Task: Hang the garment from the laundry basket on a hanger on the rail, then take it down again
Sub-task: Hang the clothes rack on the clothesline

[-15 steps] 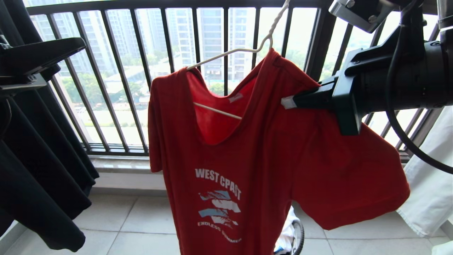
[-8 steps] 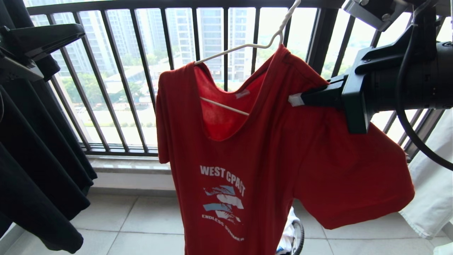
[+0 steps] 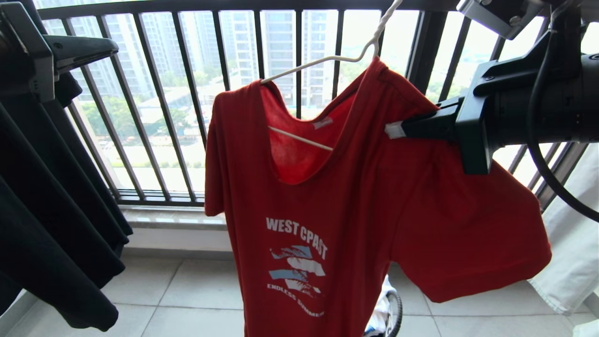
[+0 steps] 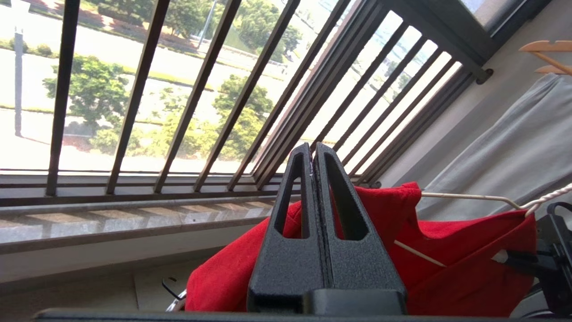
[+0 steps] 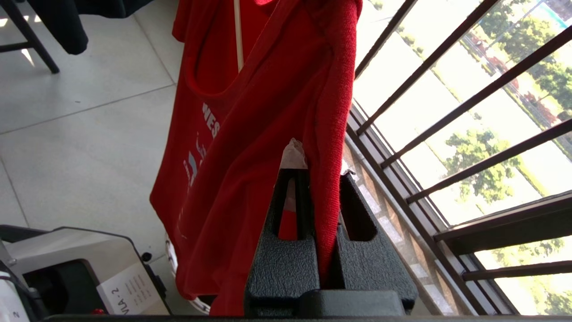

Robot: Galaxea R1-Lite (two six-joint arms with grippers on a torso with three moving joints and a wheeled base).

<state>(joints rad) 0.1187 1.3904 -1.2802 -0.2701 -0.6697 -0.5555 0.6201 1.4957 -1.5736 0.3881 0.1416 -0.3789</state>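
Red short-sleeved T-shirt with white and light-blue "WEST COAST" chest print point(image 3: 327, 224) hangs crooked on thin whitish wire hanger with twisted neck point(image 3: 355, 54), in front of the dark balcony railing with vertical bars point(image 3: 187, 93). Hanger's left arm is inside the collar, poking at the left shoulder; its lower wire shows across the neck opening. The right shoulder is seated over the hanger's right arm. Right gripper point(image 3: 398, 130), mid-right, is pinching the red fabric at the right shoulder/sleeve seam; right wrist view shows cloth clamped between its jaws. Left gripper point(image 4: 312, 154), far left and well apart from the shirt, is pressed together, empty. The rail itself is out of view, as is the hanger's hook. Step in hand: probably carrying the shirt on its hanger, held by the right shoulder. Next move calls for carrying shirt and hanger to the rail by the pinched shoulder, without tipping the hanger.
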